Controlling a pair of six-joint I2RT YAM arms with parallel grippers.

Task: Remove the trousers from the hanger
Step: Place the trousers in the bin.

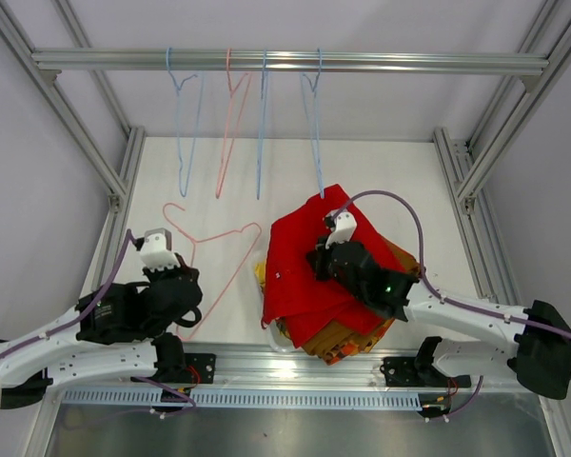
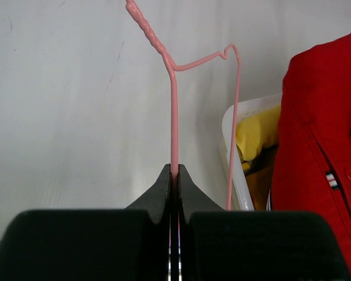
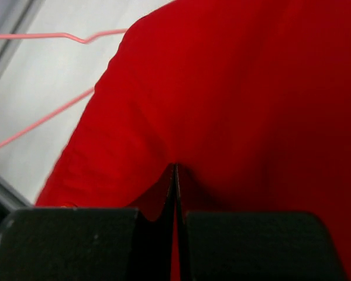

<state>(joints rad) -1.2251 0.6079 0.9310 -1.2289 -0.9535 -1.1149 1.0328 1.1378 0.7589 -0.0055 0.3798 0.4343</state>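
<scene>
Near the tabletop's near edge, top view: left hand (image 1: 183,282) clamped on the bare pink hanger (image 1: 219,286); right hand (image 1: 316,259) pinching the red trousers (image 1: 290,281) atop the other pairs (image 1: 347,335). Left wrist: jaws together on the wire. Right wrist: only a thin fold is gripped, so it may slip, or lifting may drag the other pairs.

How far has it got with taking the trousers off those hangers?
Nearly done, it seems. The hangers on the rail hang bare, and trousers sit in the basket. In hand: the right fingers pinch the red trousers atop them; the left fingers clamp the bare pink hanger, off the rail. Left: only letting go.
</scene>
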